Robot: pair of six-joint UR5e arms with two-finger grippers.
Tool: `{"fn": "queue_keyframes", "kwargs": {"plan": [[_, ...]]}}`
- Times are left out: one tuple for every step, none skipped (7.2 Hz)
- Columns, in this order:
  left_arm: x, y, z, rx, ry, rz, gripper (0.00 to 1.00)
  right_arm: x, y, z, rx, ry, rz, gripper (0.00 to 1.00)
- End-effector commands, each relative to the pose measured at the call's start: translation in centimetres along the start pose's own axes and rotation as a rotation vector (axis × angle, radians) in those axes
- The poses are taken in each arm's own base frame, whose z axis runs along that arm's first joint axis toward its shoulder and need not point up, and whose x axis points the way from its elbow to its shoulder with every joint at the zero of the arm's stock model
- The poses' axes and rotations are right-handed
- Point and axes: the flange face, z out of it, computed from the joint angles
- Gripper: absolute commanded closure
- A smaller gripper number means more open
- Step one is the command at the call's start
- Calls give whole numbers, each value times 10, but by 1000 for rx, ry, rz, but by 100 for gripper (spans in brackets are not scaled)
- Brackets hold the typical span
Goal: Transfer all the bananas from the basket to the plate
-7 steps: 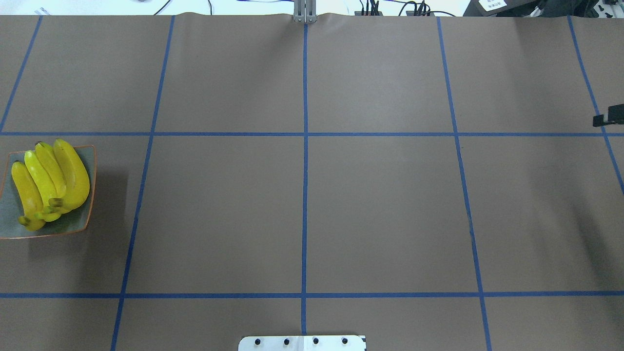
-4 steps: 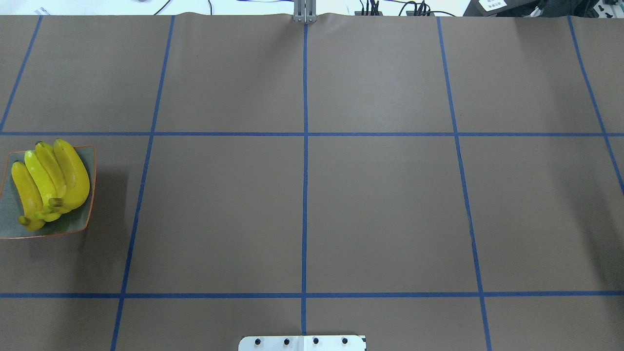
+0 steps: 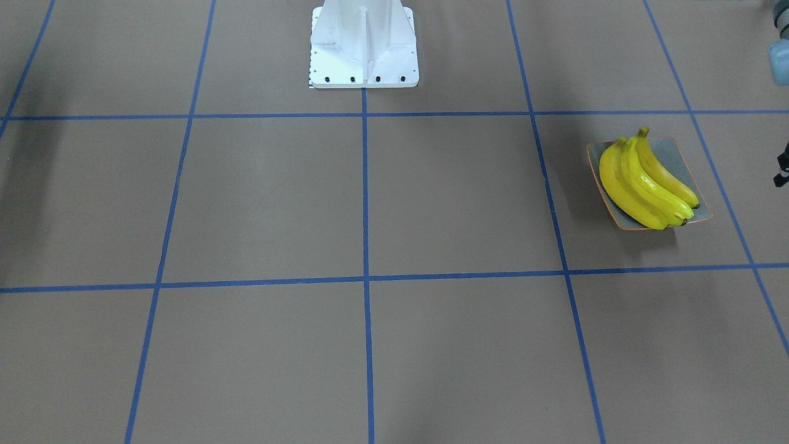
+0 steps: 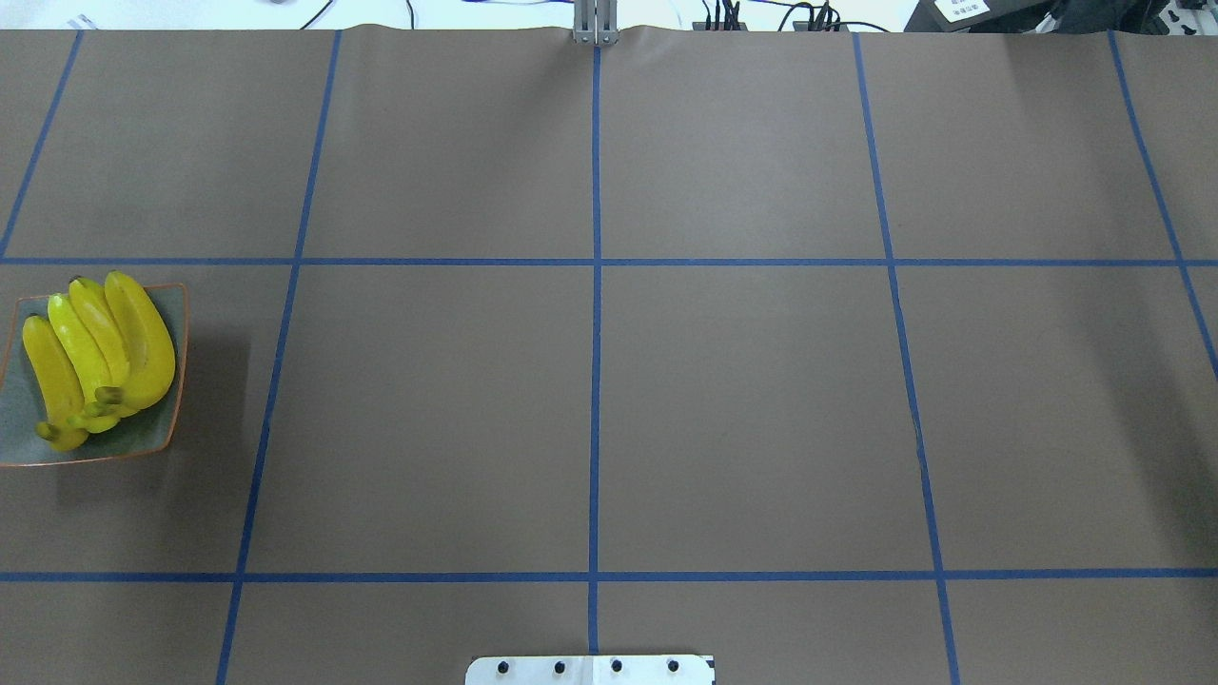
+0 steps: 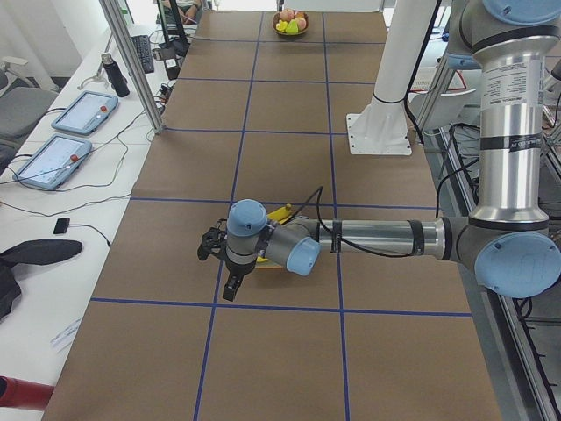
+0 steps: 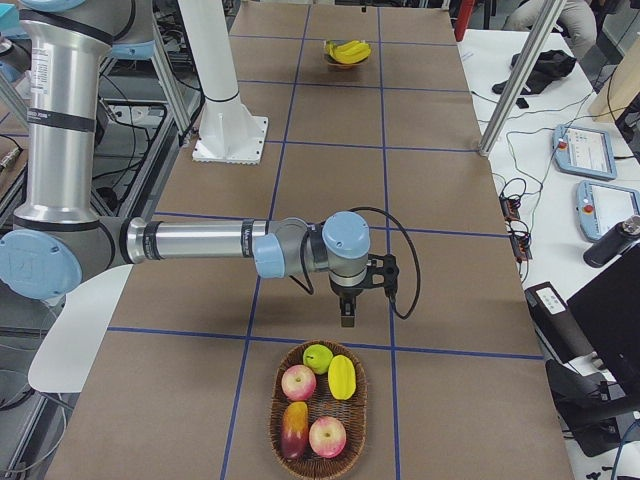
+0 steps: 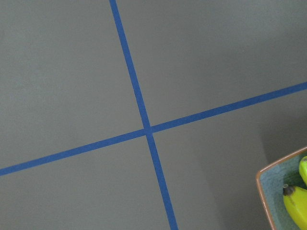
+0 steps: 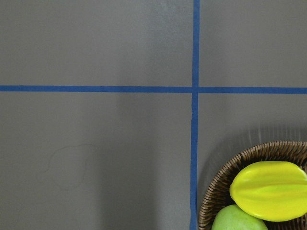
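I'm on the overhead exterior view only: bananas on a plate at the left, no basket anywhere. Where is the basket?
Observer: The basket sits at the table's end on the robot's right, outside your view.
Operator: What's in it?
Observer: Only two apples, a green fruit, a yellow starfruit and a reddish-yellow fruit.
Operator: Where's the right arm?
Observer: Its right claw hangs pointing down over bare table, just short of the basket's rim.
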Motion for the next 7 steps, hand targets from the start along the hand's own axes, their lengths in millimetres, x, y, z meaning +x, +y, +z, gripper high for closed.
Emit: {"fn": "queue_keyframes", "kwargs": {"plan": [[-1,1,-6,-50,85,-86,1,-6,-19,-13,-49,31,-21,0],[-7,2,-12,-54,84,-118,1,-6,-19,-12,-52,31,-22,0],[-1,-13,-31,-61,79,-163,1,-4,-17,-10,-56,26,-18,0],[6,-21,-48,-73,68,-194,1,-4,-15,-10,-58,22,-14,0],[7,-19,-49,-72,67,-189,1,-2,-13,-8,-61,20,-12,0],[8,-17,-52,-63,60,-177,1,-3,-13,-8,-60,17,-12,0],[8,-15,-50,-67,60,-179,1,-5,-13,-9,-59,17,-15,0]]}}
